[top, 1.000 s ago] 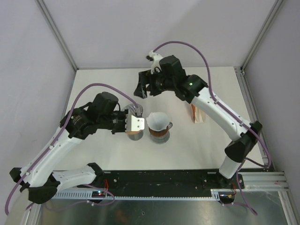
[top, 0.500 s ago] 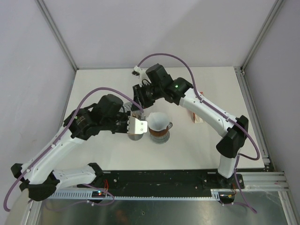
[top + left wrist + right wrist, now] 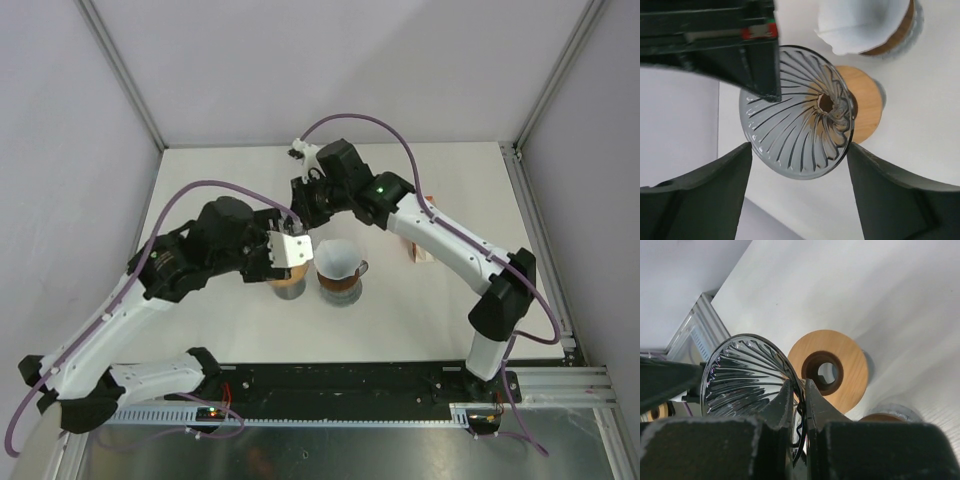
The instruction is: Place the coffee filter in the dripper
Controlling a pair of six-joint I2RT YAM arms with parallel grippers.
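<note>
Not much to see of the smoky ribbed glass cone dripper [image 3: 795, 120] from the top camera, mostly buried under both hands at frame centre. Way clearer from the wrist cams.

Right hand [image 3: 799, 390] clamped on the dripper's rim, fingers pinched together with only the glass edge between them. Lower part of the cone cut off behind those fingers in that view.

Left hand [image 3: 798, 150] spread wide, one dark finger in each bottom corner of its own view, dripper in the gap between. Can't tell whether either finger touches the rim.

Dripper tipped over, mouth facing the left wrist camera. Round wooden ring on the mouth of a separate vessel just behind it, looks apart from the glass.

White paper coffee filter [image 3: 337, 257]: cone shaped, wavy top edge, open upward. Standing in the mouth of a vessel with a wooden collar [image 3: 342, 287], just right of centre in the top view, right beside the dripper and not in it. Cropped by the upper right edge of the left wrist view. Only a sliver of the vessel in the bottom right of the right wrist view.

Brown and white packet [image 3: 421, 250] further right, half hidden by the right arm, too small to read.
</note>
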